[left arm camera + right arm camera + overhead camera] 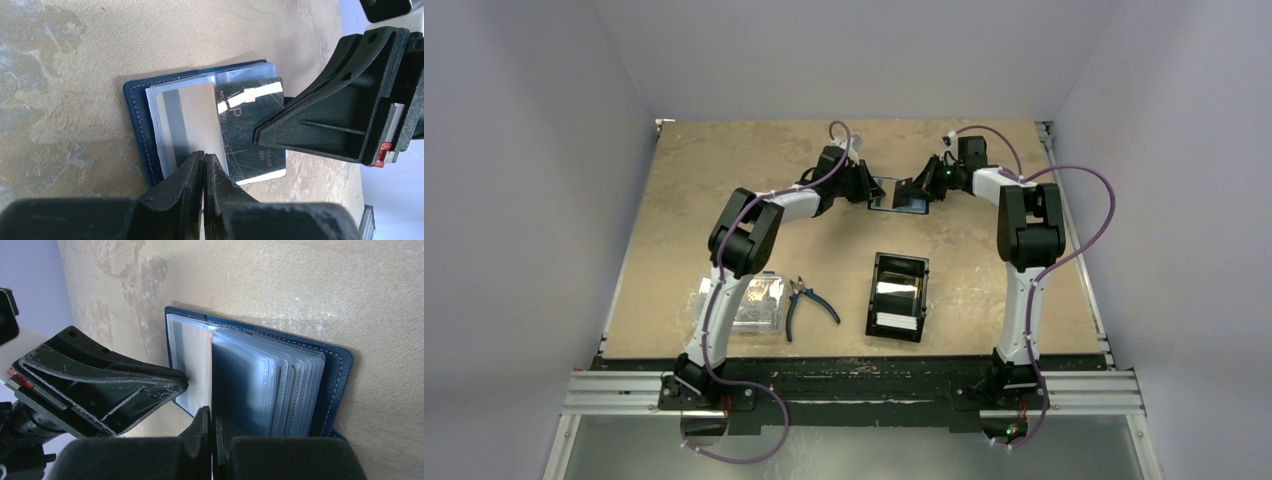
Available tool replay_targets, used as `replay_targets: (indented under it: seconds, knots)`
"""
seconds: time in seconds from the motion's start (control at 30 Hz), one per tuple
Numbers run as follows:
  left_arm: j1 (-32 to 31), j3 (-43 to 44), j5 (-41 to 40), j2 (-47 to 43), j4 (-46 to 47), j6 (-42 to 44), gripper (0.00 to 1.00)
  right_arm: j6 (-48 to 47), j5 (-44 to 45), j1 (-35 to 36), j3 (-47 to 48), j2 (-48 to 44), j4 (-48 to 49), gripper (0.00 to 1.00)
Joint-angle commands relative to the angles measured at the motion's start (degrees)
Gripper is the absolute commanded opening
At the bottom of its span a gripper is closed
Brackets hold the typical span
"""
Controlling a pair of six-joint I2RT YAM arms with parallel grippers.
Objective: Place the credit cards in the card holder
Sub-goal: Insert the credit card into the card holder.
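Far from us, left jaws pinch a clear sleeve of the open card holder (pixel 135 115); right jaws clamp a dark credit card (pixel 250 130) over its pages. Both arms bend inward at upper centre, surface (pixel 724 180) edges well apart.

Navy card holder (pixel 135 117) (pale stitching), scratched black credit card (pixel 250 145) with white stripe; mottled tan table (pixel 65 60)

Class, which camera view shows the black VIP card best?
The left wrist view: the black VIP card faces the camera over the open card holder, lettering visible. The right wrist view shows it nearly edge-on; the top view cannot resolve it.
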Motion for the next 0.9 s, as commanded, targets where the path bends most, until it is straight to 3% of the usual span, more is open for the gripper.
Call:
replay_targets:
  seconds: [0.0, 0.63, 0.87]
  knots:
    - [0.37, -0.25, -0.01, 1.83, -3.11, 0.47, 0.08, -1.12, 0.75, -0.04, 0.0, 2.8, -6.97, 0.0]
    - [0.28, 0.12, 0.75, 2.14, -2.88, 0.2, 0.08, -4.6, -6.26, -0.28, 7.64, 9.87, -10.89, 0.01]
    - [0.53, 1.32, 3.05, 0.65, -3.35, -1.04, 0.12, -7.46, -0.75, -0.24, 9.23, 7.44, -12.05, 0.23]
